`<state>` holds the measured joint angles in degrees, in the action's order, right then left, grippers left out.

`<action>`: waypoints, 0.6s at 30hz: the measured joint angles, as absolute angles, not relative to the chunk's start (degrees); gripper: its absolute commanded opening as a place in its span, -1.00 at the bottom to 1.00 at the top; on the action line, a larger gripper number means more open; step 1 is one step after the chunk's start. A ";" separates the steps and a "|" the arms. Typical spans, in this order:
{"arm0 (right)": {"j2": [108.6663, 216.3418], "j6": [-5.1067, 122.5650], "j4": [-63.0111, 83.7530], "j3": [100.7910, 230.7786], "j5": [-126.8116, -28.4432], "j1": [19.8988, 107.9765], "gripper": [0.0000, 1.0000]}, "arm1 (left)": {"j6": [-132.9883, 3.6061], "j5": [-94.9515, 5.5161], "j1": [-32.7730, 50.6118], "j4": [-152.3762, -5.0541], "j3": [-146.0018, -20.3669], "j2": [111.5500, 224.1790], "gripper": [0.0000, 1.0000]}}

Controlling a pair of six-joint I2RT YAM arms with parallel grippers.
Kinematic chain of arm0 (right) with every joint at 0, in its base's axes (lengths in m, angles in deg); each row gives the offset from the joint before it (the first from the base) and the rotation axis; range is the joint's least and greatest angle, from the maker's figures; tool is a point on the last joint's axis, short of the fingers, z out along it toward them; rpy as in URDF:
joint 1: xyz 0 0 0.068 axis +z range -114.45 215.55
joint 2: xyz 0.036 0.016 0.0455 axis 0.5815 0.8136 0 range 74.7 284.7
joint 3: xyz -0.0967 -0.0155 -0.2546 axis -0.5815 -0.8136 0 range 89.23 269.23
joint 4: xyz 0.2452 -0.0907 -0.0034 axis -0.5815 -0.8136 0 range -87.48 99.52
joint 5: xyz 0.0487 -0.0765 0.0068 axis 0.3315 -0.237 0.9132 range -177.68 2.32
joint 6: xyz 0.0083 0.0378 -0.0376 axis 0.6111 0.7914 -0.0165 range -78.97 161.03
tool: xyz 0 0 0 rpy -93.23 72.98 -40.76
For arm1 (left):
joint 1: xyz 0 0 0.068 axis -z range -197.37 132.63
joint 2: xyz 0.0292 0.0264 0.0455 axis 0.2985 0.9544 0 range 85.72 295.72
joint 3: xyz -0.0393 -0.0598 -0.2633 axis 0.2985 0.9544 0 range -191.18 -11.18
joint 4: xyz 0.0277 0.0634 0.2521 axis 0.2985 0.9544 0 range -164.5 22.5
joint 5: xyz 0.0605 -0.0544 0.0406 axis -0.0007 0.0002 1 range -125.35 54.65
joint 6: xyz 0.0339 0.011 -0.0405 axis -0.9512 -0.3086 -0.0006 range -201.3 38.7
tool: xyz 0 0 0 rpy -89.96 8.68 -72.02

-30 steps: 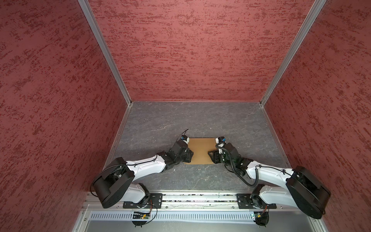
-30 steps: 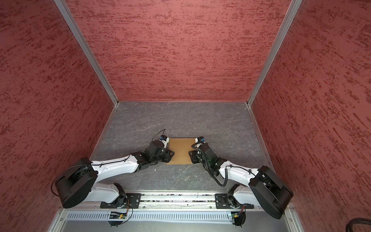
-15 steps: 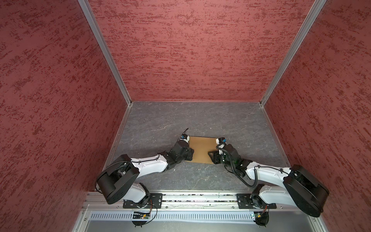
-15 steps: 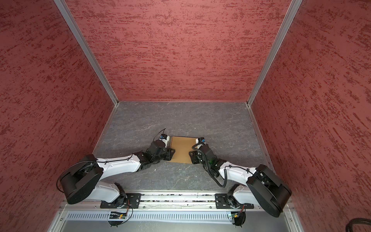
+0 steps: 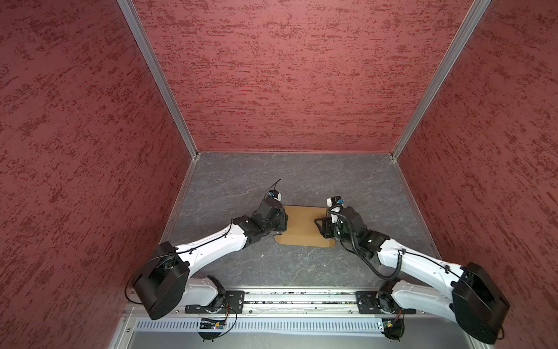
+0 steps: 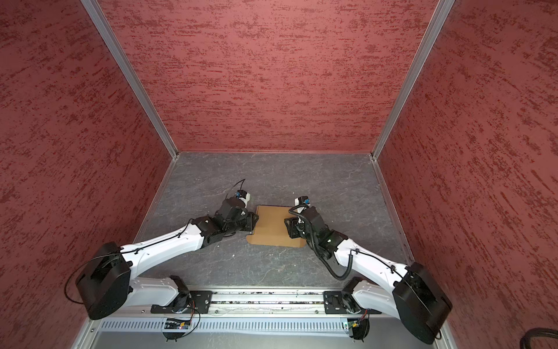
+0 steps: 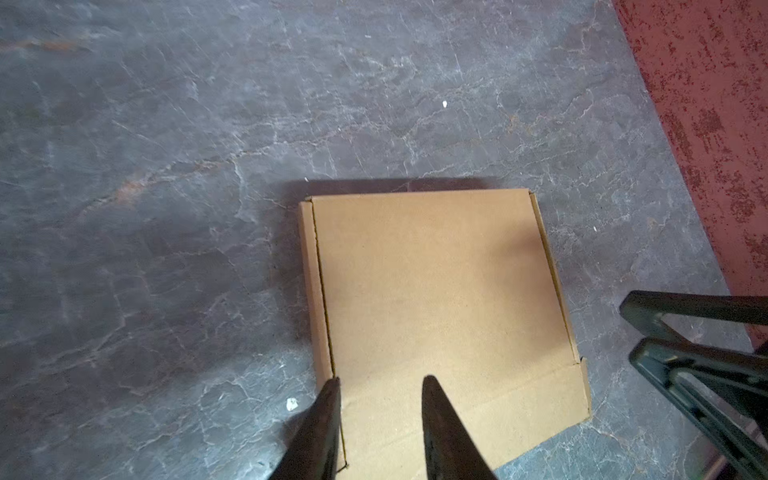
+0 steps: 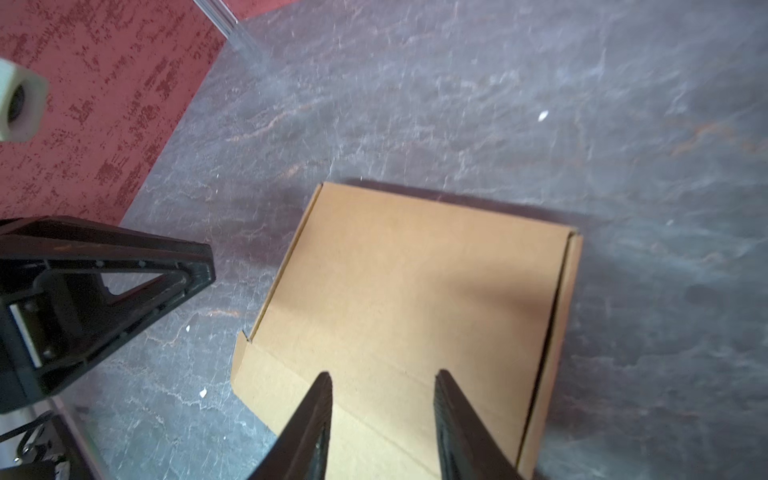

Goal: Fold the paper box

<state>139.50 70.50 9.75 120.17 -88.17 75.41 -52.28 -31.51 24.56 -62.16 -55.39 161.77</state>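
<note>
The paper box lies on the grey bench, about midway between its side edges and a little nearer the front edge than the back. It looks closed up: the lid is down flat, and the wrist views show a thin dark seam along each long side, so whatever is inside (if anything at all) can't be seen. One flap with rounded corners sticks out flat toward the front edge. The left claw is at the box's left side, its two dark fingers spread apart with bare cardboard showing between them. One tip sits right at the side seam and the other over the lid. The right claw is at the opposite side, its fingers likewise parted near the crease where the flap begins, pinching nothing. Whether any tip actually presses on the cardboard I can't tell. In both top views the wrists cover the box's left and right edges and most of the fingers. Each wrist view cuts its own fingers off at the picture's edge, and the right wrist view is a bit smeared. A few white crumbs lie on the bench just beside the box.
</note>
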 measured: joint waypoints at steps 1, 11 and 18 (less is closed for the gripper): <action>139.26 70.26 8.99 120.54 -88.22 75.02 -0.16 | -52.68 -31.64 24.06 -61.15 -55.96 161.84 -0.40; 139.13 69.00 3.78 120.70 -87.93 71.24 -0.18 | -55.60 -33.06 20.54 -55.64 -58.43 170.25 -0.54; 138.60 68.80 3.70 120.59 -87.34 69.68 -0.19 | -56.33 -34.20 20.28 -55.69 -60.29 174.62 -0.57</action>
<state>138.60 68.80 3.70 120.59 -87.34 69.68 -56.33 -34.20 20.28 -55.69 -60.29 174.62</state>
